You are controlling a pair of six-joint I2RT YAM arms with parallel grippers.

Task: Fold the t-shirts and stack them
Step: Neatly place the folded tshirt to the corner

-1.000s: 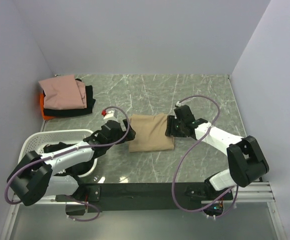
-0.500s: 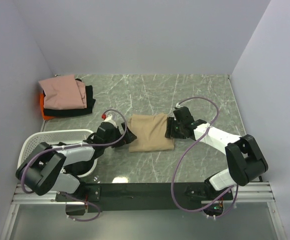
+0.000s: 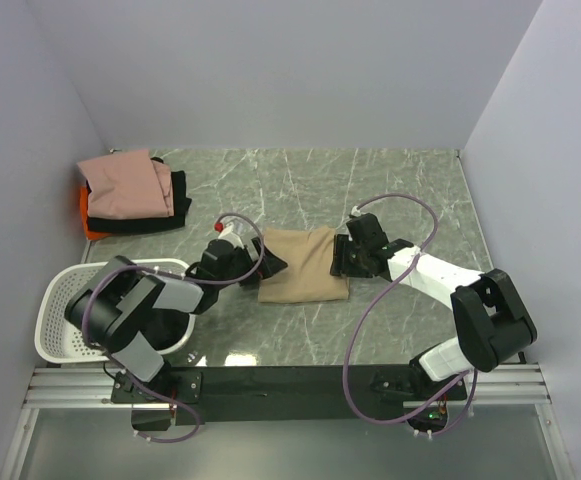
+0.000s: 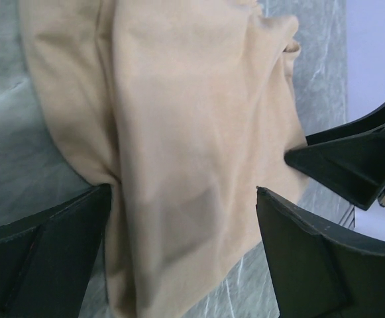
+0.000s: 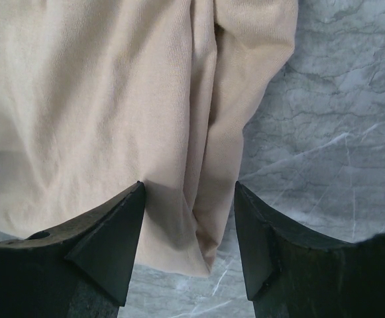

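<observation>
Starting well to the left of the tan t-shirt [image 3: 303,265], the white basket [image 3: 60,300] sits at the near edge of the table [image 3: 400,190]. The stack of folded t-shirts [image 3: 130,190], pink over black over orange, lies well apart from the tan one, to its far left.

The left gripper [image 3: 266,264] is down at the tan t-shirt's left edge. In its wrist view the jaws stand as wide as they go, one finger [image 4: 43,258] on each side of the cloth, which runs between them with nothing pinched.

The tan t-shirt itself lies on the marble at the centre, already doubled into a rough rectangle, with soft ridges along its length.

The right gripper [image 3: 342,256] meets the shirt's right edge. Its jaws are partly spread, its fingers [image 5: 103,245] straddling a lengthwise crease, and the cloth lies slack between them rather than clamped.

Folding of this shirt looks about done, so the step in hand seems to be taking hold of it to carry it to the stack. That next move calls for both grippers to close on every layer at their edges. They should then lift together, so the fold does not fall open, and travel to the far left.
</observation>
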